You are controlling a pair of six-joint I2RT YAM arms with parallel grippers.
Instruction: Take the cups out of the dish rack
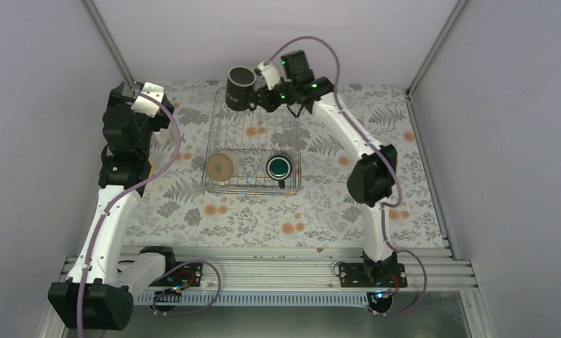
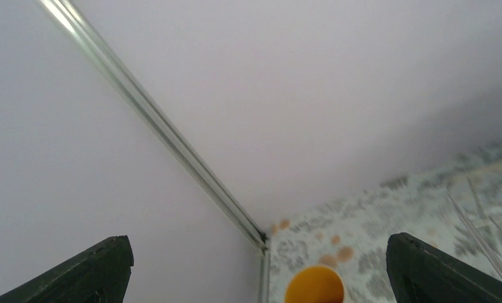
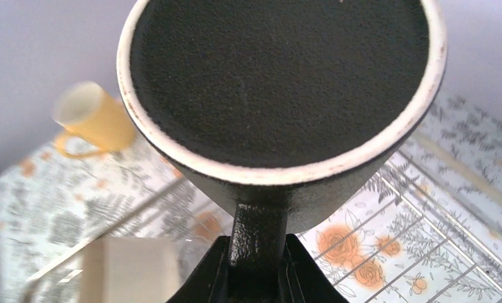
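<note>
Dish rack (image 1: 253, 144): far half is open wire, reachable from above. The near row is blocked by the cream cup (image 1: 220, 167) and green cup (image 1: 278, 167). The black cup (image 1: 239, 88), clamped in the right hand (image 1: 255, 98), hangs over the far left corner.

The left arm (image 1: 122, 151) fills the strip beside the left wall (image 1: 38, 105). The yellow cup (image 2: 315, 287) stands below the wide-spread left hand (image 2: 261, 271).

The surface (image 1: 263, 211) nearer than the rack is open.

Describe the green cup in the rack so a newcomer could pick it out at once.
Start at the wire dish rack in the middle of the flowered table. Two cups show plainly along its near edge; the green cup is the one at the right corner. Its upturned base is dark glossy teal, while the cream cup to its left is pale tan.
</note>
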